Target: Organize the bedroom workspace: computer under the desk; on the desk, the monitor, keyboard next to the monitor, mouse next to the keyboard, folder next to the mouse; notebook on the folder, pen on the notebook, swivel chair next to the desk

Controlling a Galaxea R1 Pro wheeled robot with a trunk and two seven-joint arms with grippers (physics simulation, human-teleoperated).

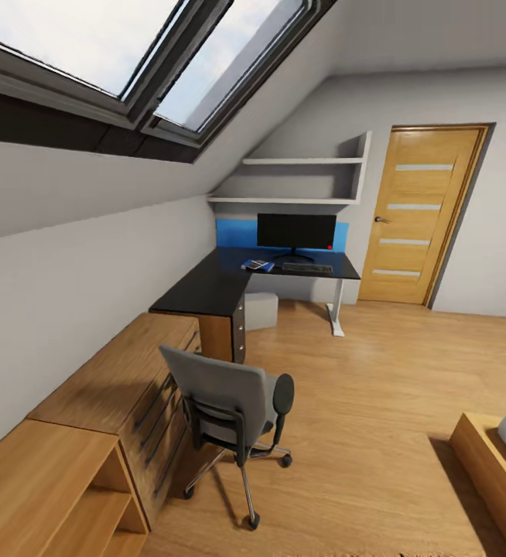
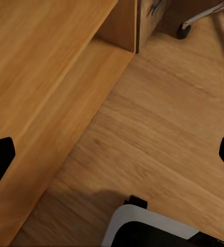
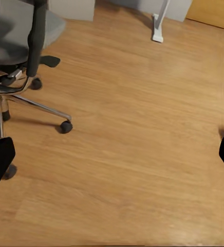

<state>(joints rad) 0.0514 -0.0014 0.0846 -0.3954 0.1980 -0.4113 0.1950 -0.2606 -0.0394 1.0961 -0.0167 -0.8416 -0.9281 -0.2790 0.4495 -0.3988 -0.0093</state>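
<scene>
Monitor (image 1: 296,232) and keyboard (image 1: 307,268) sit on the black desk (image 1: 206,286) at 12 o'clock; grey swivel chair (image 1: 230,402) stands nearer, at 11 o'clock. Left gripper (image 2: 112,154) and right gripper (image 3: 112,154) both spread wide, empty, over wood floor (image 3: 143,128).

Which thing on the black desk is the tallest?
The monitor. It stands upright at the back of the desk, while the keyboard and the blue item beside it lie flat.
</scene>
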